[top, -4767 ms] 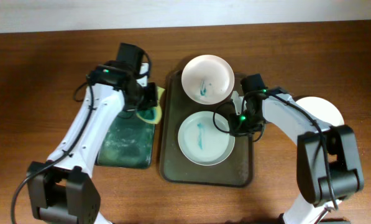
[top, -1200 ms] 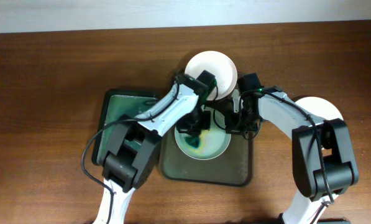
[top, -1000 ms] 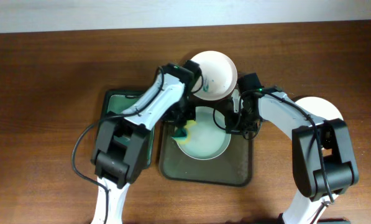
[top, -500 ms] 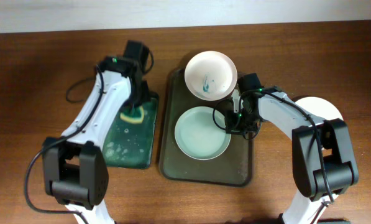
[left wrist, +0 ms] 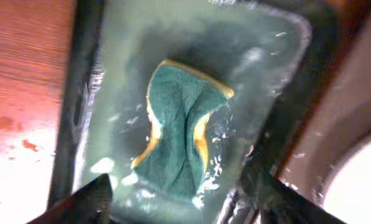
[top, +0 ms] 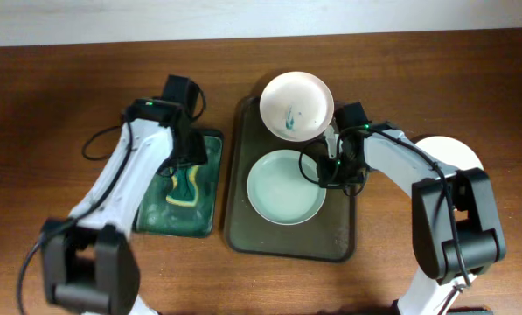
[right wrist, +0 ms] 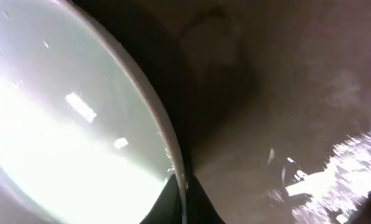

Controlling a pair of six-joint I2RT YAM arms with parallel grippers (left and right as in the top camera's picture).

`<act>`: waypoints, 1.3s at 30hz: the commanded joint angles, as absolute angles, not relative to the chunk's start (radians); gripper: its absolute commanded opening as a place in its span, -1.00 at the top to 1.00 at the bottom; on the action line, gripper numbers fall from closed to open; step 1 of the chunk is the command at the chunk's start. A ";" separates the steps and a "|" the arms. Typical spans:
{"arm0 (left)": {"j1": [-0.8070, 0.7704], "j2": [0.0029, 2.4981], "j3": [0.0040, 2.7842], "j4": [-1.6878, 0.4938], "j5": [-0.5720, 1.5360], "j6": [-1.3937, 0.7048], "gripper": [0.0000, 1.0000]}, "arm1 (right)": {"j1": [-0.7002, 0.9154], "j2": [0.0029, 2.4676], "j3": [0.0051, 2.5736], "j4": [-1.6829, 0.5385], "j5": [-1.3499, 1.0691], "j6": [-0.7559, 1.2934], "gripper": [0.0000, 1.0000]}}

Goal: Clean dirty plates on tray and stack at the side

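The pale greenish-white round plate (top: 282, 192) lies in the lower middle of the dark olive rectangular tray (top: 243, 236), at the centre of the overhead frame, and its face looks free of marks. The right gripper (top: 329, 168) meets this plate at its right rim. In the right wrist view the thin white rim runs down between the dark fingers at the bottom edge, so the gripper is closed narrowly on the rim. Just above, touching or nearly touching it, is the white round plate with a teal smear (top: 306, 98). It sits at the tray's top end, and its far edge reaches past the tray's rim. A plain white round plate (top: 460, 156) rests on the brown wooden tabletop (top: 68, 87) at the right of the frame, well apart from the tray and partly hidden by the right arm. Left of the tray, just beside it, is a dark green shallow rectangular basin (top: 160, 219) with a wet floor, and a green and yellow sponge (top: 184, 185) lies crumpled in it. The left gripper (top: 185, 156) hovers over the sponge with its fingers spread wide on either side, holding nothing.
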State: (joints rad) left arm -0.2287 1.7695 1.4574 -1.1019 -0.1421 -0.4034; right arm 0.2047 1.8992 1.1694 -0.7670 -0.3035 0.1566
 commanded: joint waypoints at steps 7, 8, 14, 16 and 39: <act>-0.226 1.632 1.477 -1.144 -0.112 -0.391 -0.98 | 0.355 1.510 1.166 -0.883 0.228 0.227 0.92; -0.226 1.632 1.476 -1.144 -0.112 -0.391 -0.99 | 0.393 1.487 1.166 -0.886 0.296 0.227 0.92; -0.226 1.632 1.476 -1.142 -0.101 -0.395 -0.99 | 0.526 1.474 1.166 -0.939 0.528 0.286 0.92; -0.226 1.632 1.476 -1.142 -0.101 -0.395 -0.99 | 0.580 1.474 1.166 -0.954 0.583 0.313 0.92; -0.226 1.632 1.476 -1.142 -0.101 -0.395 -0.99 | 0.909 1.474 1.181 -0.979 1.240 0.331 0.92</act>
State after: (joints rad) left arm -0.2287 1.6508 1.4643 -1.1404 -0.1078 -0.4000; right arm 0.8768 1.4883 1.1641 -0.9836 1.1229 0.3141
